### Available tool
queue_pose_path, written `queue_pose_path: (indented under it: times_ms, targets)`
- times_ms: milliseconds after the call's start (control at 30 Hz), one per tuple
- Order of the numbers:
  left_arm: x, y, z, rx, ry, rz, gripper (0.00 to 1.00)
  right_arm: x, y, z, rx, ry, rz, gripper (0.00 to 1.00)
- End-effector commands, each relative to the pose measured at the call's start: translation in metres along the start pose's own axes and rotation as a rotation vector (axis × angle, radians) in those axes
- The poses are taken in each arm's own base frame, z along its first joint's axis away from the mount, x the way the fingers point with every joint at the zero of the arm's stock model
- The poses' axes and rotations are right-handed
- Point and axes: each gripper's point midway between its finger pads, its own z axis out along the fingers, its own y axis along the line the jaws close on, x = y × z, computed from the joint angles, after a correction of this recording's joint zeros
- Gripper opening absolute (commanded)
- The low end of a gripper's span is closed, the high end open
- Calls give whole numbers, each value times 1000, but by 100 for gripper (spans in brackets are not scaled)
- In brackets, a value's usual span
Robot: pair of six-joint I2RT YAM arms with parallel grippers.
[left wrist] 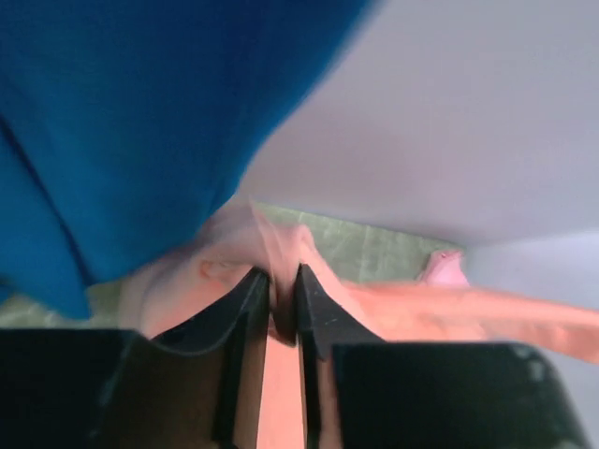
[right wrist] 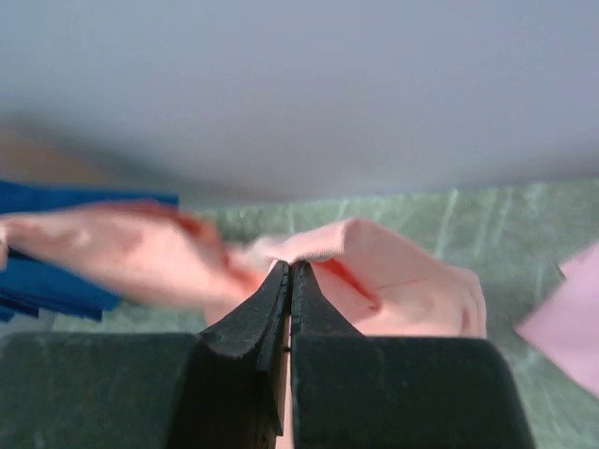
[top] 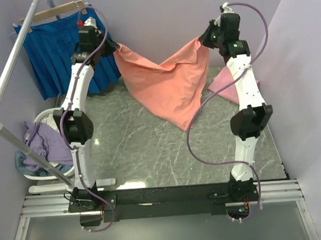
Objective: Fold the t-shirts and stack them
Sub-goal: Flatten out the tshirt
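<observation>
The salmon-orange t-shirt point(top: 167, 87) hangs stretched in the air between both grippers at the back of the table, and its lower point droops onto the marble top. My left gripper point(top: 112, 47) holds its left corner: in the left wrist view the fingers point(left wrist: 284, 281) stand a narrow gap apart with bunched salmon cloth point(left wrist: 449, 313) between them. My right gripper point(top: 203, 40) holds the right corner, its jaws point(right wrist: 291, 267) pressed together on a fold of the shirt point(right wrist: 393, 281). The lighter pink t-shirt point(top: 223, 84) lies on the table at the back right, partly behind the right arm.
A bright blue pleated skirt point(top: 54, 45) hangs on a hanger right behind the left gripper. A white basket point(top: 42, 118) with purple clothes point(top: 43, 145) sits off the table's left edge. A slanted white pole point(top: 12, 68) crosses the left side. The grey marble table point(top: 151, 152) lies below.
</observation>
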Motion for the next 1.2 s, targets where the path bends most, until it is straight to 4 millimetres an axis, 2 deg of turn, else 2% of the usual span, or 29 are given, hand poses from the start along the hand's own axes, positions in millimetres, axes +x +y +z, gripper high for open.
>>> queue_pose_path:
  times_ms: [0, 33, 100, 167, 200, 233, 267, 300, 333, 367, 400, 433, 467, 533, 567, 600, 633, 667, 700, 733, 767, 800, 833, 867, 900, 967, 1033, 1067, 1167]
  targets:
    - [-66, -100, -82, 484, -165, 100, 25, -78, 50, -76, -229, -241, -76, 0]
    - [-68, -106, -91, 496, -190, 152, 22, -81, 55, -83, -256, -253, -98, 0]
    - [-77, -134, -125, 568, -263, 228, 26, -91, 71, -107, -325, -310, -133, 0]
    - [-87, -143, -141, 578, -303, 262, 30, -98, 81, -123, -368, -334, -143, 0]
    - [-94, -153, -158, 601, -323, 272, 30, -101, 89, -135, -395, -348, -156, 0]
    - [-94, -157, -167, 614, -318, 273, 31, -98, 95, -142, -417, -335, -163, 0]
    - [-95, -165, -189, 634, -318, 280, 31, -92, 104, -147, -448, -314, -175, 0]
    - [-81, -157, -187, 615, -277, 264, 31, -75, 108, -156, -465, -239, -175, 0]
    - [-73, -153, -192, 597, -261, 253, 26, -64, 112, -161, -474, -207, -185, 0]
    - [-72, -161, -228, 609, -290, 257, 24, -38, 122, -169, -492, -150, -191, 0]
    - [-41, -129, -209, 537, -234, 218, 24, -15, 121, -173, -476, -85, -186, 0]
    - [-28, -119, -216, 517, -224, 204, 25, 7, 123, -177, -475, -46, -204, 0]
    - [-1, -98, -230, 475, -194, 185, 25, 52, 130, -185, -486, 47, -207, 0]
    - [27, -70, -238, 392, -151, 169, 27, 111, 124, -195, -461, 194, -186, 0]
    - [50, -52, -246, 351, -112, 161, 27, 163, 117, -207, -448, 328, -164, 0]
    - [70, -31, -246, 278, -55, 137, 26, 187, 116, -216, -440, 384, -149, 0]
    - [87, -20, -247, 254, -17, 128, 27, 207, 111, -224, -403, 422, -106, 0]
    - [117, -1, -249, 221, 44, 115, 27, 234, 96, -239, -361, 459, -95, 0]
    - [135, 9, -249, 202, 84, 111, 28, 259, 101, -257, -358, 504, -115, 0]
    - [153, 22, -247, 172, 121, 108, 31, 267, 90, -262, -279, 489, -91, 0]
    - [182, 42, -244, 129, 177, 103, 33, 283, 80, -278, -263, 506, -72, 0]
    - [197, 52, -243, 103, 205, 99, 35, 297, 70, -287, -225, 539, -53, 0]
    - [205, 61, -239, 73, 211, 88, 39, 308, 70, -297, -209, 565, -8, 0]
    - [219, 68, -233, 53, 247, 69, 41, 319, 56, -304, -164, 565, 2, 0]
    - [222, 68, -228, 50, 251, 65, 42, 329, 48, -310, -136, 594, 10, 0]
    - [226, 84, -207, -63, 245, 51, 61, 338, 36, -313, -81, 588, 34, 0]
    - [231, 88, -189, -76, 253, 51, 70, 343, 30, -313, -56, 591, 47, 0]
    - [238, 96, -173, -107, 271, 42, 72, 348, 28, -311, -47, 597, 40, 0]
    - [242, 86, -133, -66, 277, 33, 71, 351, 28, -301, -34, 596, 8, 0]
